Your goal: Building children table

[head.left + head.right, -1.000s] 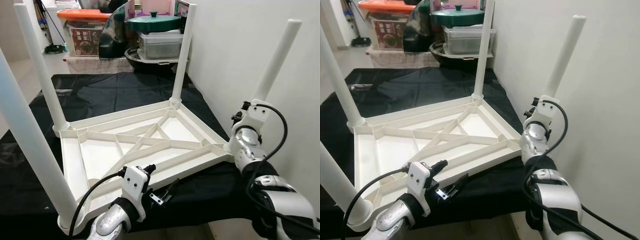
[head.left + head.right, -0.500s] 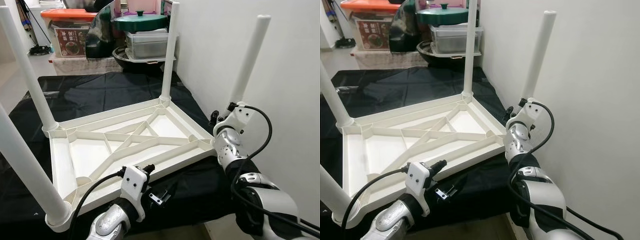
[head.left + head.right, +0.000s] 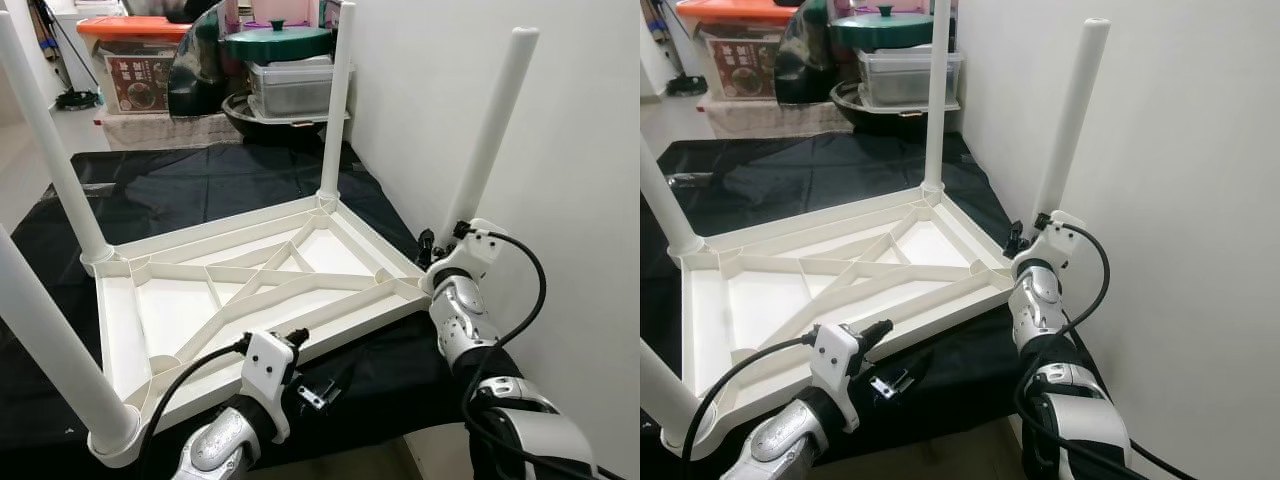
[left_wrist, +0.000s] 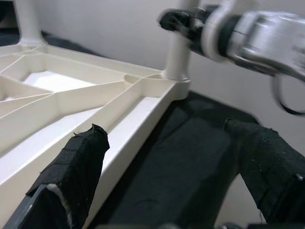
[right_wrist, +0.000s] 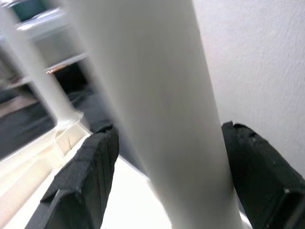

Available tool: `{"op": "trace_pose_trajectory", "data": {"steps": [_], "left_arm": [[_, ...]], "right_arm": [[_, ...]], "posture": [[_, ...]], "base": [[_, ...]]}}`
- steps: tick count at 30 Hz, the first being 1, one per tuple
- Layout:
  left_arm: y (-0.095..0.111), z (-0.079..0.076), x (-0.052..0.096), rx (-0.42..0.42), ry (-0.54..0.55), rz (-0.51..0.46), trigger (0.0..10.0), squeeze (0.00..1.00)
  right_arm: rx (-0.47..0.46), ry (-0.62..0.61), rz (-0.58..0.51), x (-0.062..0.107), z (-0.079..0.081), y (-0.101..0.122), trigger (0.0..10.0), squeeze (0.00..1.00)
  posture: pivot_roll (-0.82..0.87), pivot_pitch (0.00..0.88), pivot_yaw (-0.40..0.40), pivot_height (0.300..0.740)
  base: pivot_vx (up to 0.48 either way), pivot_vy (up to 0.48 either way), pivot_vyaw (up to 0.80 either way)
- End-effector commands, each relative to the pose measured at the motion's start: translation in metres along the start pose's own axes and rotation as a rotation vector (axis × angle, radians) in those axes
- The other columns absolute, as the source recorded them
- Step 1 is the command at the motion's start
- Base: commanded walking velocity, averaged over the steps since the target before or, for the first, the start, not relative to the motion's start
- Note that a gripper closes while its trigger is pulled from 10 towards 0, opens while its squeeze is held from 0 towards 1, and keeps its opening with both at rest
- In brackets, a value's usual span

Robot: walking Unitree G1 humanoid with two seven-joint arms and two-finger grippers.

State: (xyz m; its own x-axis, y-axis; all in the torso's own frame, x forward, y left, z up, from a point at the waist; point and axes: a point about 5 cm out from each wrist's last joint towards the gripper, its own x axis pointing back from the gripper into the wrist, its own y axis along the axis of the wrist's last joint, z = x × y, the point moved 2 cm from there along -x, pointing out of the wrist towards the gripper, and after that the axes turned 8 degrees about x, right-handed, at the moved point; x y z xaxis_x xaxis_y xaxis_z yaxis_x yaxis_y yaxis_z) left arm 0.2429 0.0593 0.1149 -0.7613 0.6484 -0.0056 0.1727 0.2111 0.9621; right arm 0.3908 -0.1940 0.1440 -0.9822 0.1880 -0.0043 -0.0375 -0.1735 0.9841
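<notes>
- White plastic children's table [image 3: 250,300] lies upside down on a counter [image 3: 200,190] draped in black cloth, all four legs pointing up; the ribbed underside faces the camera.
- Left jaws [image 4: 167,176] sit nearest, low at the front edge of the tabletop frame, spread wide and holding nothing. One black finger [image 4: 76,167] is just beside the rim, the other out over the cloth.
- Right jaws [image 5: 167,167] straddle the near-right leg [image 3: 485,140] just above its socket, one finger on each side. A gap shows on the left side only in the right wrist view, so not clamped.
- Judgement: step in hand is seating that leg. Close squarely on the leg, low near the socket, then press straight down along its axis. Side load would likely rock the whole frame.
- Left jaws could steady the front rim while the right pushes.
- That corner is near the counter edge and the wall [image 3: 560,150]; keep the elbow clear.
- Far back: storage boxes and a green-lidded pot [image 3: 278,45], well apart from the work.
</notes>
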Motion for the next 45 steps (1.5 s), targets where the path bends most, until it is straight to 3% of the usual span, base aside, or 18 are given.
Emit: {"op": "trace_pose_trajectory", "data": {"steps": [1, 5, 7, 9, 12, 16, 19, 22, 34, 45], "left_arm": [[-0.004, 0.002, 0.0, 0.004, 0.0, 0.022, 10.0, 0.0], [-0.004, 0.002, -0.001, 0.002, 0.0, 0.022, 10.0, 0.0], [-0.004, 0.003, -0.002, -0.003, 0.004, 0.022, 10.0, 0.0], [-0.004, 0.003, -0.002, -0.003, 0.004, 0.022, 10.0, 0.0], [-0.005, 0.006, -0.002, -0.02, 0.035, 0.027, 10.0, 0.0], [-0.006, 0.007, -0.002, -0.025, 0.047, 0.033, 10.0, 0.0], [-0.011, 0.016, -0.001, -0.064, 0.131, 0.084, 10.0, 0.0], [-0.012, 0.018, -0.001, -0.081, 0.152, 0.098, 10.0, 0.0], [-0.012, 0.018, -0.001, -0.086, 0.139, 0.094, 10.0, 0.0], [-0.012, 0.018, -0.002, -0.096, 0.147, 0.101, 10.0, 0.0]], "right_arm": [[0.007, 0.102, 0.033, 0.008, 0.018, -0.009, 10.0, 0.0], [0.026, 0.123, 0.039, 0.02, 0.014, -0.017, 10.0, 0.0], [0.034, 0.148, 0.066, 0.037, 0.01, -0.032, 10.0, 0.0], [0.034, 0.148, 0.066, 0.037, 0.01, -0.032, 10.0, 0.0], [0.08, 0.14, 0.071, 0.059, 0.005, -0.043, 10.0, 0.0], [0.096, 0.133, 0.07, 0.064, 0.003, -0.043, 10.0, 0.0], [0.217, 0.14, 0.041, 0.085, 0.01, -0.042, 10.0, 0.0], [0.269, 0.171, 0.038, 0.095, 0.016, -0.045, 10.0, 0.0], [0.276, 0.193, 0.069, 0.101, 0.021, -0.046, 10.0, 0.0], [0.303, 0.185, 0.078, 0.104, 0.022, -0.043, 10.0, 0.0]], "posture": [[0.03, 0.0, -0.039, 0.74], [0.03, 0.0, -0.042, 0.74], [0.03, 0.0, -0.051, 0.74], [0.03, 0.0, -0.051, 0.74], [0.03, 0.0, -0.055, 0.74], [0.03, 0.0, -0.055, 0.74], [0.01, 0.0, -0.036, 0.74], [0.01, 0.0, -0.033, 0.74], [0.01, 0.0, -0.027, 0.74], [0.02, 0.0, -0.029, 0.74]], "base": [[0.0, 0.0, 0.0], [0.0, 0.0, 0.0], [0.0, 0.0, 0.0], [0.0, 0.0, 0.0], [0.0, 0.0, 0.0], [0.0, 0.0, 0.0], [0.0, 0.0, 0.0], [0.0, 0.0, 0.0], [0.0, 0.0, 0.0], [-0.337, 0.0, 0.0]]}}
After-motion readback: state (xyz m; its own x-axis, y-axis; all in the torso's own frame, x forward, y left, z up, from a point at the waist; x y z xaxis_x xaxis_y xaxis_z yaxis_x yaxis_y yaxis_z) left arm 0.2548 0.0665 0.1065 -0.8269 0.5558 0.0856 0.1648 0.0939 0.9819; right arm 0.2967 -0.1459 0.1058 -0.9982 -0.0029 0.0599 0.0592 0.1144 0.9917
